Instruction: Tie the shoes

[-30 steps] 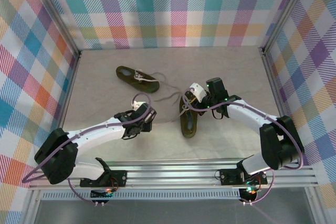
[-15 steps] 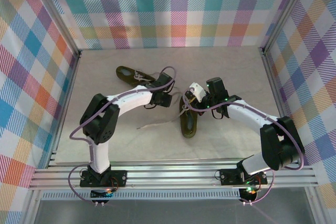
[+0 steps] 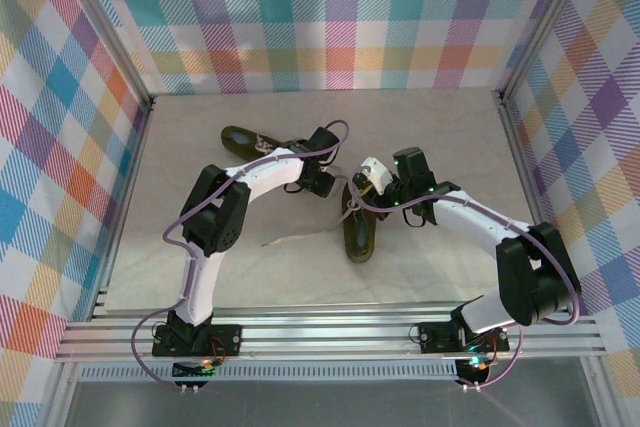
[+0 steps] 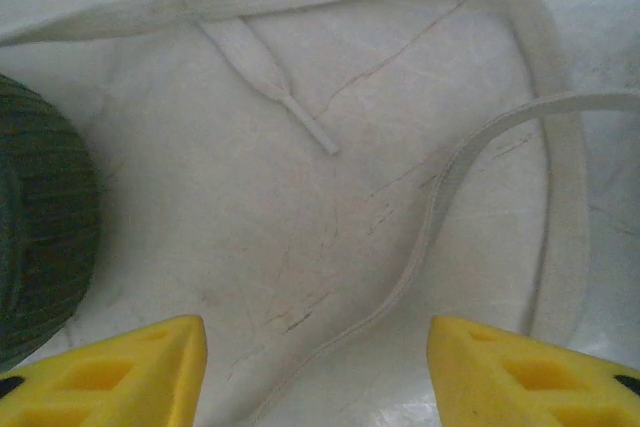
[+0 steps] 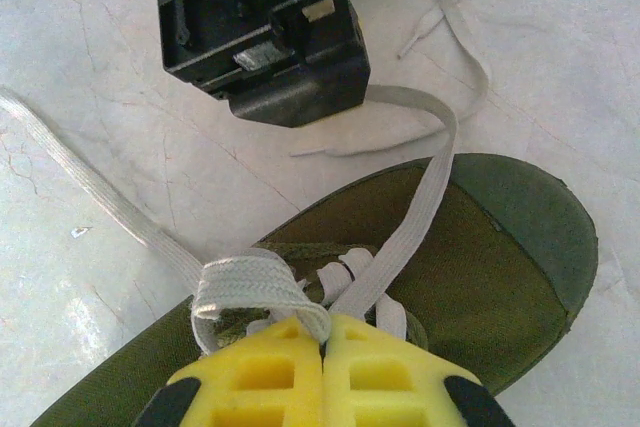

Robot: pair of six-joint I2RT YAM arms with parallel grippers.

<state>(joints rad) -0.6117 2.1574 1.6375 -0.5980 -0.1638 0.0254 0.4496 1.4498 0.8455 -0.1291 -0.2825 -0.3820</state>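
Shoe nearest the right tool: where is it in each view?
Top external: shoe at centre, just below the right tool.
Right wrist: lower half, under the shut tool.
Left wrist: green shoe edge at left; which shoe, unclear.
Shared landmark: its cream lace.

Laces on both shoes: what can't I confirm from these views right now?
1. Top external: the left arm covers the far shoe's inner end; laces there are too thin to trace.
2. Right wrist: the shut right gripper hides how much of the near shoe's lace it pinches; the bottom edge cuts that shoe off.
3. Left wrist: the left edge cuts off a green shoe beyond the open left gripper, so which one is unclear.
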